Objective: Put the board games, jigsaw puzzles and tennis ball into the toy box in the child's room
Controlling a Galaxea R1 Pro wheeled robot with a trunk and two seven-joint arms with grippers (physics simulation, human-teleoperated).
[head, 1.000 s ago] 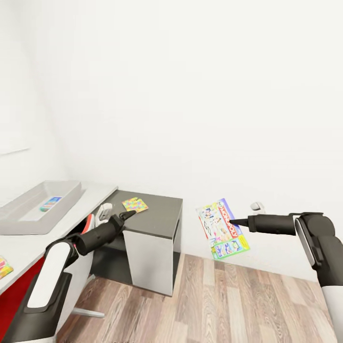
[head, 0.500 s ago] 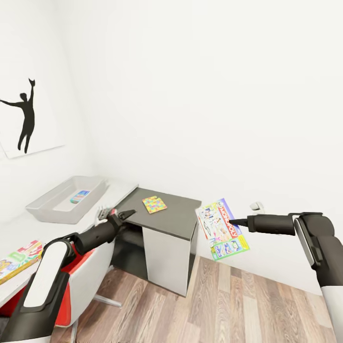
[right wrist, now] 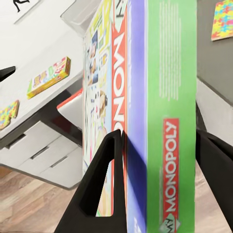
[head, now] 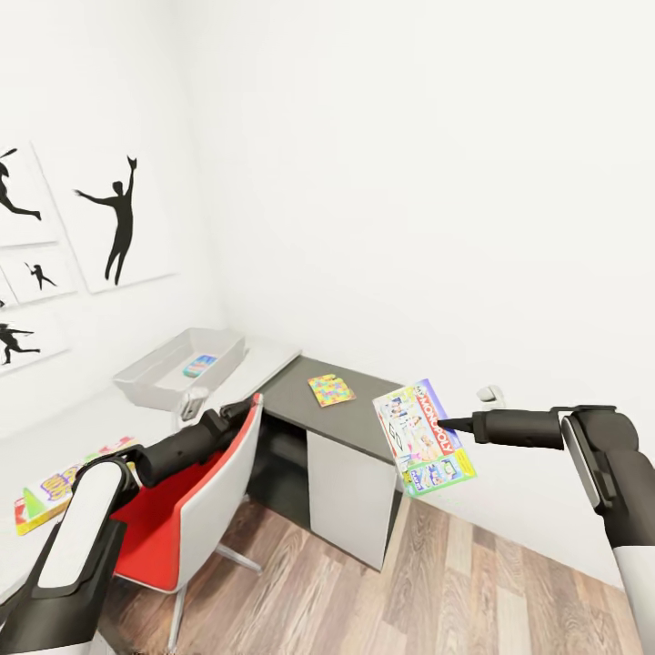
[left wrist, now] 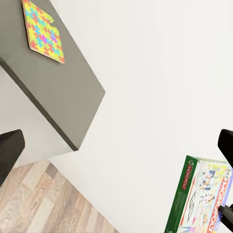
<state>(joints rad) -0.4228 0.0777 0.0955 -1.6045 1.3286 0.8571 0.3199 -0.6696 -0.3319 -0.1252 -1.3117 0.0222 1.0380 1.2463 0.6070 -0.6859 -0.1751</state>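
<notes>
My right gripper [head: 448, 424] is shut on the edge of a pale green-white Monopoly board game [head: 424, 438], held upright in the air above the floor; its fingers [right wrist: 104, 187] clamp the box [right wrist: 145, 107]. My left gripper [head: 244, 408] hangs open and empty over the red chair. The grey toy box [head: 150, 368] on the table [head: 100, 423] holds a blue board game [head: 200, 366]. A SKIP-BO board game [head: 53, 488] lies on the table's near end. One jigsaw puzzle [head: 331, 389] lies on the dark cabinet top, another [right wrist: 7, 114] on the table. The tennis ball is out of view.
A red chair [head: 186, 509] stands tucked against the table under my left arm. The dark grey cabinet [head: 350, 473] sits in the corner against white walls. Black silhouette pictures [head: 116, 218] hang above the table. Wood plank floor [head: 364, 600] spreads between chair and right arm.
The whole view has swung: table, toy box and cabinet slid rightward, and the pictures and red chair came into sight. Both arms keep their pose; the Monopoly box stays gripped.
</notes>
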